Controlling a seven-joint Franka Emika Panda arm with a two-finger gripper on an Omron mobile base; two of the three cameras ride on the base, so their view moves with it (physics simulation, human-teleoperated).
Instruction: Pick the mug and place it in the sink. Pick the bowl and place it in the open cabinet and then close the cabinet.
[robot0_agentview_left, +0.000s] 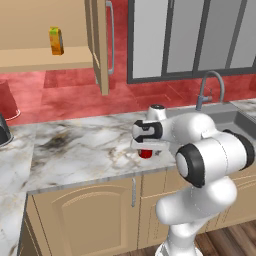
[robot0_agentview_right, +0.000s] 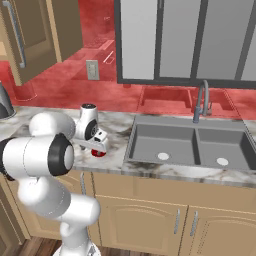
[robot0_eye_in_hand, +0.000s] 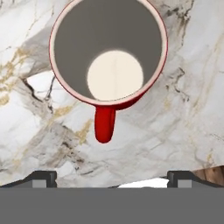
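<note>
arm bent forward over the marble surface (robot0_agentview_left: 75, 150), hand pointing straight down. tool (robot0_eye_in_hand: 111, 178) spread wide, holding nothing, hovering above the mug (robot0_eye_in_hand: 108, 52). mug stands upright on the surface near its front edge, just left of the sink (robot0_agentview_right: 190, 145), handle toward the tool in the hand view. red base of mug peeks out below the hand (robot0_agentview_left: 145, 153). cabinet (robot0_agentview_left: 102, 45) up left of the sink, door open.
</note>
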